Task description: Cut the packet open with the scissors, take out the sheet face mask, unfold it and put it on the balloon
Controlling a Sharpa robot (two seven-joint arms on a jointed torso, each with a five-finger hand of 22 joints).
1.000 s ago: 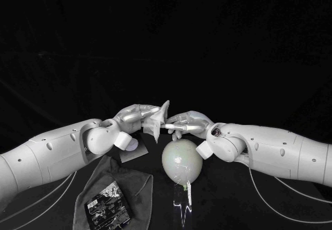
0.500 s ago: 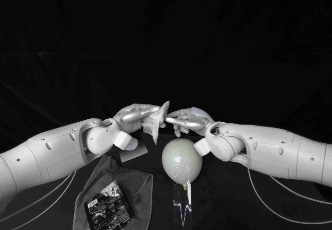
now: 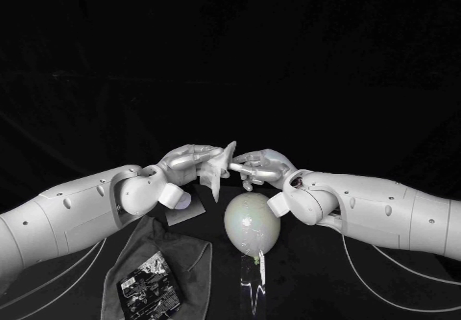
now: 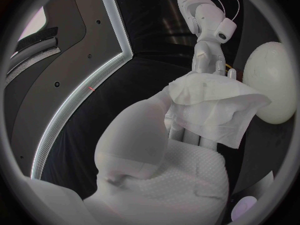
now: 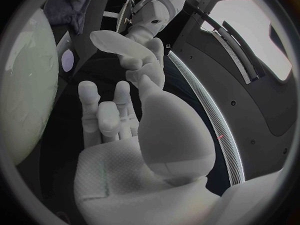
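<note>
My left hand (image 3: 190, 162) grips the folded white sheet mask (image 3: 217, 175) above the table, just beyond the balloon. In the left wrist view the mask (image 4: 215, 110) hangs crumpled over my fingers. My right hand (image 3: 261, 167) faces it from the other side. Its index finger reaches out to the mask's upper edge (image 5: 119, 44) while the other fingers (image 5: 90, 107) stay spread. The pale egg-shaped balloon (image 3: 252, 223) stands below both hands and also appears beside them in the wrist views (image 4: 275, 80) (image 5: 28, 85). The opened dark packet (image 3: 149, 283) lies at the front left.
A grey cloth (image 3: 187, 253) lies under the packet at the front left. A small pale round thing (image 3: 182, 200) sits by my left wrist. A shiny strip (image 3: 252, 283) runs from the balloon's base toward the front edge.
My right hand has shifted slightly, and its fingers have gone from the mask's middle to its upper edge. My left hand, the mask and the balloon have stayed put.
</note>
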